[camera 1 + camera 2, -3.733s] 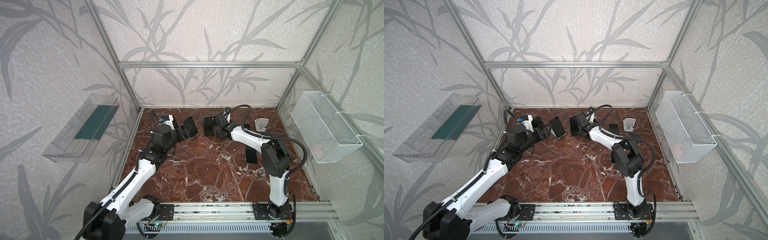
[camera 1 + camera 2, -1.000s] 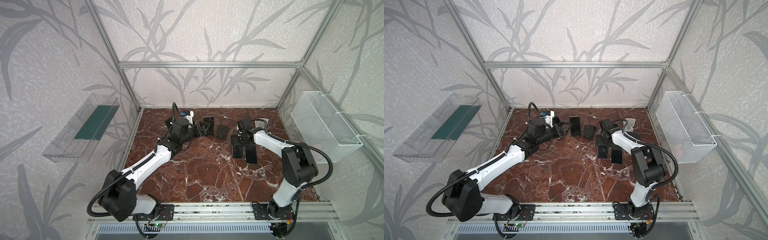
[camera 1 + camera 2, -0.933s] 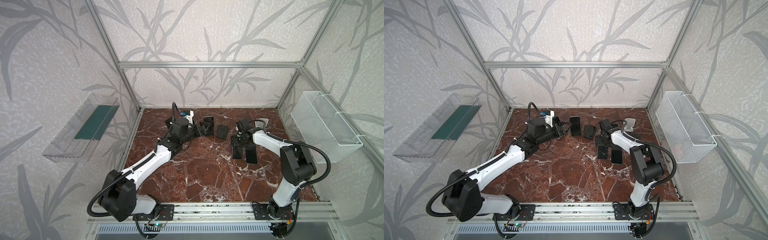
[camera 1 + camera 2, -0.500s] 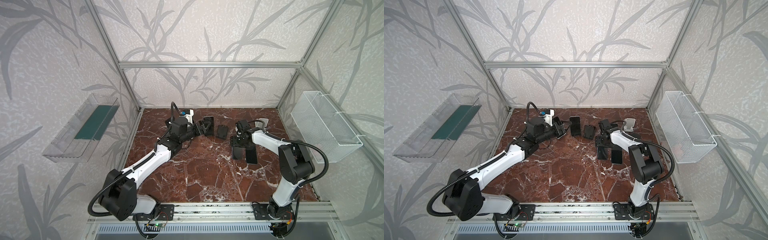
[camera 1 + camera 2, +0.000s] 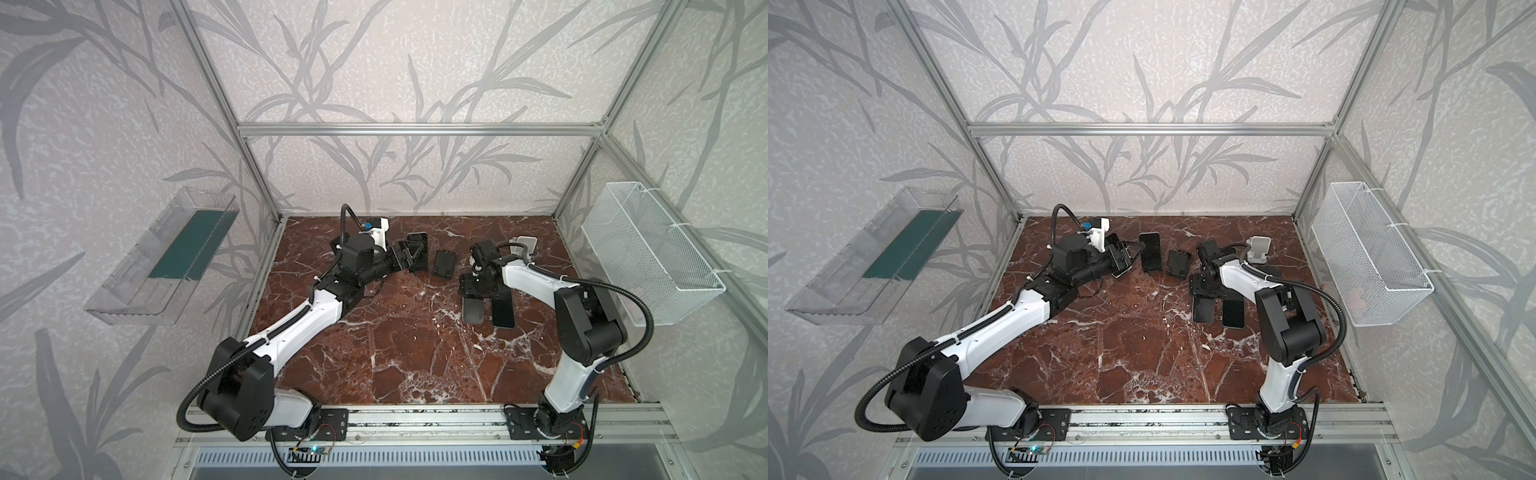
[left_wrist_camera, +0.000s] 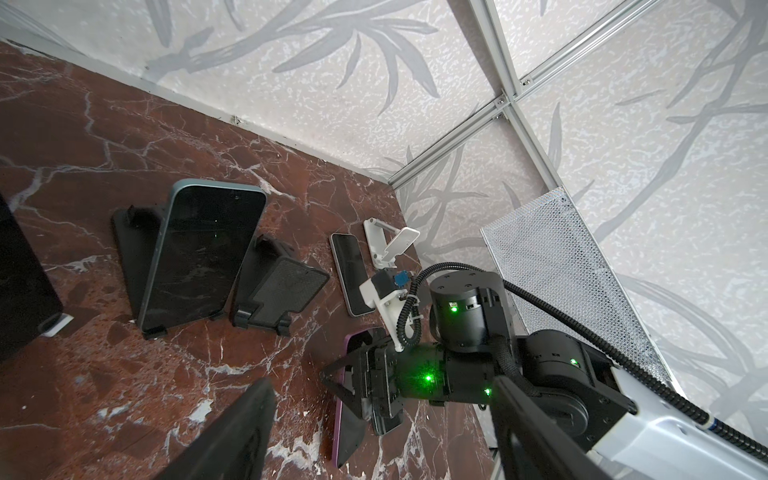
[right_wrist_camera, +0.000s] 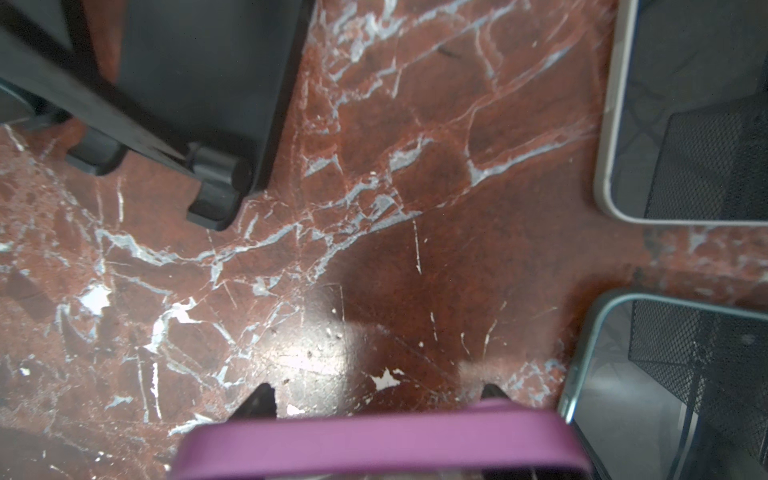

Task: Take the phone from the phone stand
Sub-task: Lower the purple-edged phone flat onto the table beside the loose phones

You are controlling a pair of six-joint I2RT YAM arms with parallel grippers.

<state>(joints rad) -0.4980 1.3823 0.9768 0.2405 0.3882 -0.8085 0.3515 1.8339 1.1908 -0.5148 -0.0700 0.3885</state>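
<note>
Count: 2 arms, at least 4 stands, at least 5 phones, 1 wire basket point(image 5: 648, 257) on the right wall, 1 clear tray point(image 5: 137, 282) on the left wall.

Stands: black stand point(image 6: 129, 249) w/ the propped phone point(image 6: 199, 257) leaning in it, at the back of the surface point(image 5: 395, 353), mid-left. Empty black stand point(image 6: 282, 291) just beside it. White stand point(image 6: 401, 243) back right, also empty. One more stand by the left gripper, w/ another phone on it.

Other phones: pale-edged phone point(image 6: 351, 274) by the white stand, purple phone point(image 7: 382, 440), and dark phone point(image 5: 503, 312) just beside the purple one.

Left gripper point(image 5: 1130, 258) sits just left of the propped phone. Its fingers point(image 6: 232, 432) are spread w/ bare surface btwn them, nothing held. Touching the phone or not, can't tell. Right gripper point(image 7: 378, 397) has its fingers clamped on one end of the purple phone.

Vs 3.7 s ago: right gripper was reaching across to the stands, next to the left one, and only the dark phone lay at front right. Now it's back on its own side w/ the purple phone alongside. Over the last sec the top views are near identical.

Views: the pale-edged phone is plain in both wrist views but mostly behind the right arm in both top views. Only the right wrist view shows the purple rim pinched btwn two fingertips.
</note>
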